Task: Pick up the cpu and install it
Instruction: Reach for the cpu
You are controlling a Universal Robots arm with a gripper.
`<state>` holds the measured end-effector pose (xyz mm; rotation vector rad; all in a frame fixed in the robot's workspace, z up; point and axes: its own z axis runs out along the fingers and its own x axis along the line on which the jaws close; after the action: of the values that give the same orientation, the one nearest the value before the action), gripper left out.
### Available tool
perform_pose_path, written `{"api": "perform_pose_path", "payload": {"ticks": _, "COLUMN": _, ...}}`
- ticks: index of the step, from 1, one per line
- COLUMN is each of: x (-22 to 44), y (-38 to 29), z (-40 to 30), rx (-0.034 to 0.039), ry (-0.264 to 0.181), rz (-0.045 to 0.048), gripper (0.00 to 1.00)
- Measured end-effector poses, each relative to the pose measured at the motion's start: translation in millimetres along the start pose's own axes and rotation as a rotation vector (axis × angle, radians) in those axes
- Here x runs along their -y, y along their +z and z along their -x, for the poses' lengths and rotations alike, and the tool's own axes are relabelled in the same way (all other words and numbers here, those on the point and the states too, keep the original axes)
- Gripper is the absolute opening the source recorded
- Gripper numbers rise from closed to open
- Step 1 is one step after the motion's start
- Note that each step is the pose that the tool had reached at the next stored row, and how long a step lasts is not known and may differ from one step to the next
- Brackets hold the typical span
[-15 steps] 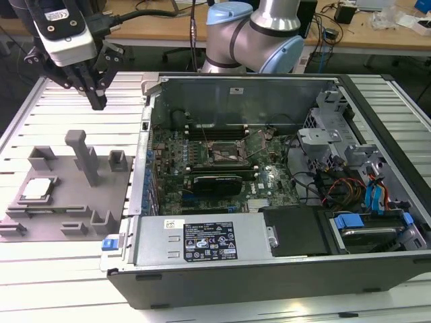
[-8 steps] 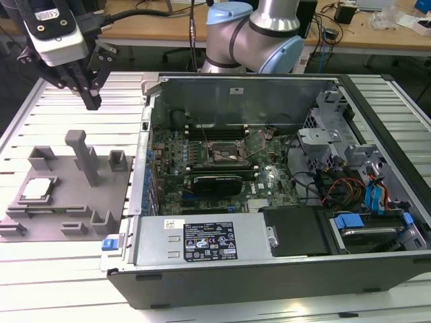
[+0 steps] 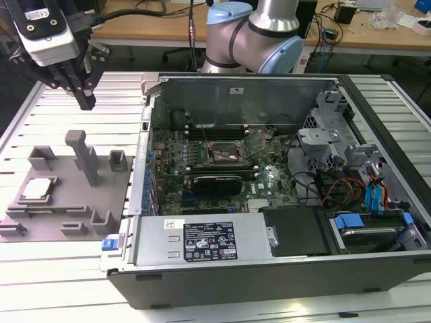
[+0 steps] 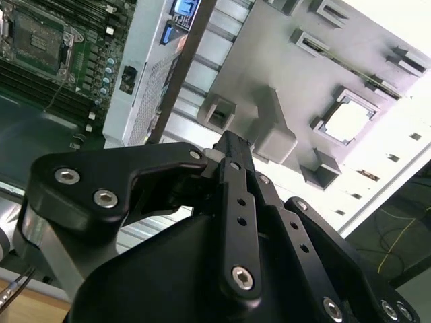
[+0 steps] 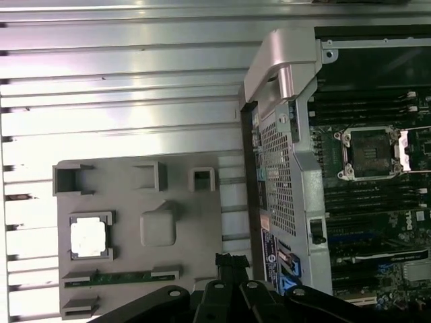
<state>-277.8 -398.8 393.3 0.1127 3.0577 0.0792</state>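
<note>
Item: gripper (image 3: 87, 102). Black fingers drawn together at the tips and holding nothing, as both wrist views show (image 4: 232, 140) (image 5: 227, 258). It hangs raised over the exterior view's left side of the slatted metal table (image 3: 40, 111), well apart from the cpu.

Item: cpu (image 3: 37, 189). Pale square chip lying flat in a framed recess of the grey fixture plate (image 3: 71, 192); it shows bright in both wrist views (image 4: 349, 121) (image 5: 89, 237). A tall grey post (image 3: 84, 155) stands on the same plate, near the recess.

Item: open computer case (image 3: 377, 269), on the exterior view's right of the fixture. The motherboard's socket (image 3: 225, 153) sits bare (its metal frame is plain in the first wrist view (image 5: 372, 153)). A black graphics card (image 3: 215, 183) lies just beside the socket.
</note>
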Motion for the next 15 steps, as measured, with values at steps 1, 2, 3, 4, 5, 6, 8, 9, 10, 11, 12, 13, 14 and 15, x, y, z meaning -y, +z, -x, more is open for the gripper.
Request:
{"api": "perform_pose_path", "payload": {"ticks": 1, "x": 0.1, "y": -0.1, "z": -1.0, "rx": 0.0001, "ry": 0.0, "rz": 0.0, "gripper": 0.11}}
{"api": "perform_pose_path", "payload": {"ticks": 2, "x": 0.2, "y": -0.1, "z": -2.1, "rx": 0.0004, "ry": 0.0, "rz": 0.0003, "gripper": 0.11}}
{"api": "perform_pose_path", "payload": {"ticks": 3, "x": 0.2, "y": -0.2, "z": -3.1, "rx": 0.0004, "ry": 0.0, "rz": 0.0008, "gripper": 0.11}}
{"api": "perform_pose_path", "payload": {"ticks": 4, "x": 0.3, "y": -0.4, "z": -4.1, "rx": 0.0005, "ry": 0.0, "rz": 0.0011, "gripper": 0.11}}
{"api": "perform_pose_path", "payload": {"ticks": 5, "x": 0.5, "y": -0.5, "z": -6.2, "rx": 0.0007, "ry": 0.0, "rz": 0.0014, "gripper": 0.11}}
{"api": "perform_pose_path", "payload": {"ticks": 6, "x": 0.6, "y": -0.7, "z": -8.7, "rx": 0.0009, "ry": 0.0, "rz": 0.0014, "gripper": 0.11}}
{"api": "perform_pose_path", "payload": {"ticks": 8, "x": 0.9, "y": -0.9, "z": -11.9, "rx": 0.0011, "ry": 0.0, "rz": 0.0014, "gripper": 0.11}}
{"api": "perform_pose_path", "payload": {"ticks": 9, "x": 1.1, "y": -1.1, "z": -14.5, "rx": 0.0013, "ry": 0.0, "rz": 0.0014, "gripper": 0.11}}
{"api": "perform_pose_path", "payload": {"ticks": 10, "x": 1.5, "y": -1.6, "z": -20.7, "rx": 0.0026, "ry": 0.0, "rz": 0.0016, "gripper": 0.11}}
{"api": "perform_pose_path", "payload": {"ticks": 11, "x": 1.8, "y": -1.8, "z": -24.3, "rx": 0.0032, "ry": 0.0, "rz": 0.0015, "gripper": 0.11}}
{"api": "perform_pose_path", "payload": {"ticks": 12, "x": 2.0, "y": -1.9, "z": -26.8, "rx": 0.0036, "ry": 0.0, "rz": 0.0016, "gripper": 0.11}}
{"api": "perform_pose_path", "payload": {"ticks": 13, "x": 2.1, "y": -1.9, "z": -29.1, "rx": 0.0038, "ry": 0.0, "rz": 0.0017, "gripper": 0.11}}
{"api": "perform_pose_path", "payload": {"ticks": 14, "x": 2.3, "y": -1.8, "z": -31.1, "rx": 0.0038, "ry": 0.0, "rz": 0.0016, "gripper": 0.11}}
{"api": "perform_pose_path", "payload": {"ticks": 15, "x": 2.5, "y": -1.6, "z": -33.1, "rx": 0.0037, "ry": 0.0, "rz": 0.0017, "gripper": 0.11}}
